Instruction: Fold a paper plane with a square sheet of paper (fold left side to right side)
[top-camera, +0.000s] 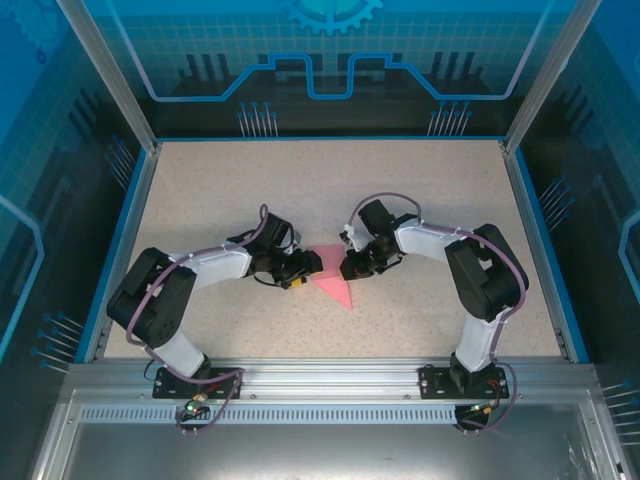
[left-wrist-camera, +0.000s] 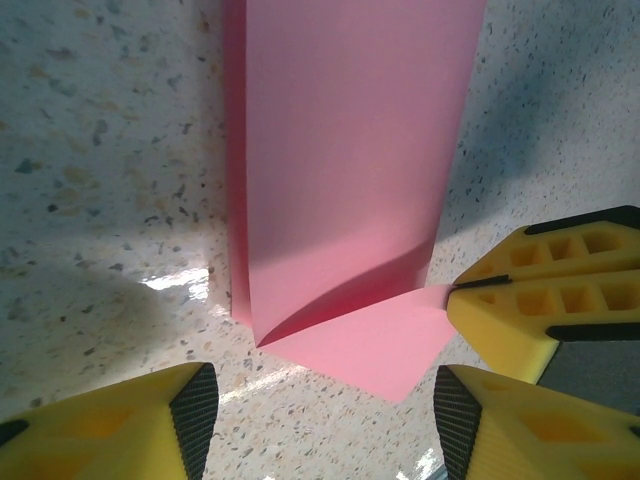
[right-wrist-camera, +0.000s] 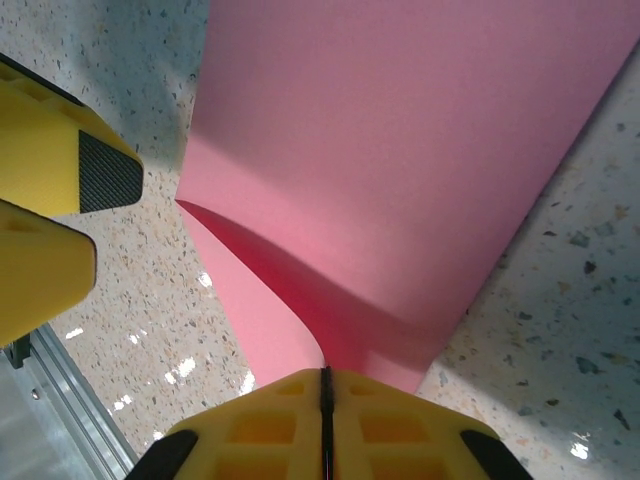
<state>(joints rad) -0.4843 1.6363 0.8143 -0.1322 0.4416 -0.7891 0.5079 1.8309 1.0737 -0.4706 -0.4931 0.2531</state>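
Operator: Sheet position, please.

Robot: The pink sheet (top-camera: 336, 286) lies near the middle of the speckled counter (top-camera: 200, 190), between my two tools. One pointed corner aims toward the near right.

Operator: Is it flat?

Robot: No. It is doubled over on itself, and the upper layer bows up from the lower one, casting a shadow under it in both wrist views. The fold is rounded and loose, not pressed down.

Operator: What is your right tool doing?

Robot: My right tool (right-wrist-camera: 325, 410) has its yellow pads pressed tight together. The edge of the sheet runs straight into the seam between them, so it is pinching the paper. Whether it has one layer or both, I cannot tell.

Operator: And the left?

Robot: My left tool (left-wrist-camera: 325, 415) stands wide apart and grips nothing. Its two fingers (left-wrist-camera: 190, 420) sit low over the counter, both to the left of the sheet's closest corner. That corner lies beyond the fingertips and, as far as I can see, touches neither finger.

Operator: How close are the two tools?

Robot: Near each other, tips facing across the sheet. From the left wrist, the right tool's closed tip sits on the sheet's right edge, just beside my left tool's right finger.
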